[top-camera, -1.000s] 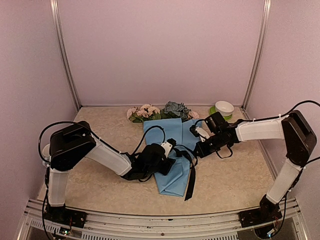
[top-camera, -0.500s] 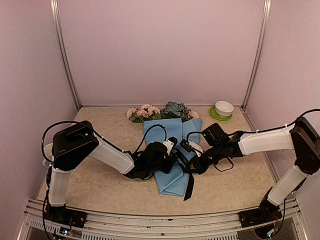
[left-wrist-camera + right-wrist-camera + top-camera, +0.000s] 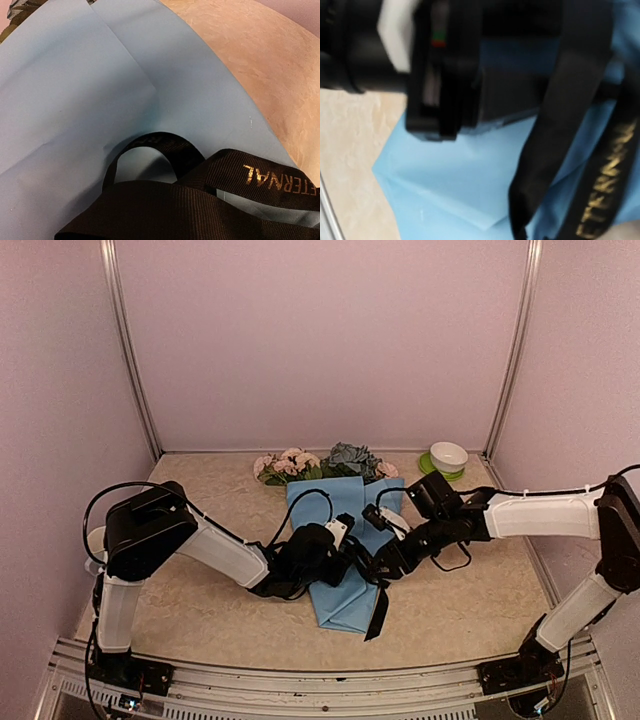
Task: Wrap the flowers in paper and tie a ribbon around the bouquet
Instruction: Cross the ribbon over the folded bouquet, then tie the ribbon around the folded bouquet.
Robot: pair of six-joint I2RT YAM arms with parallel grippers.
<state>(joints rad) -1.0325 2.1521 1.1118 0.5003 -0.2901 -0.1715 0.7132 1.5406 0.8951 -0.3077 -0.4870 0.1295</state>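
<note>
The left gripper (image 3: 347, 552) lies low over the left edge of the light blue paper (image 3: 340, 502), near the middle of the tabletop (image 3: 200, 610); its fingers are hidden and I cannot tell how far apart they stand or whether they hold anything; its wrist camera sees paper and tabletop with a loop of black ribbon (image 3: 381, 606) right up against the lens, gold letters on the band. The paper lies folded around the stems, narrowing toward the near edge; the flowers (image 3: 300, 464), pink and blue-grey, spread out of its wide end at the middle of the far edge. The ribbon crosses the paper between the two grippers, and one end trails off its right side toward the near edge. The right gripper (image 3: 382, 565) is down on the paper's right side, close to the left one, beside the ribbon; its wrist view is blurred, so its opening cannot be told. A white bowl (image 3: 449, 454) on a green saucer (image 3: 432, 466) stands in the far right corner.
</note>
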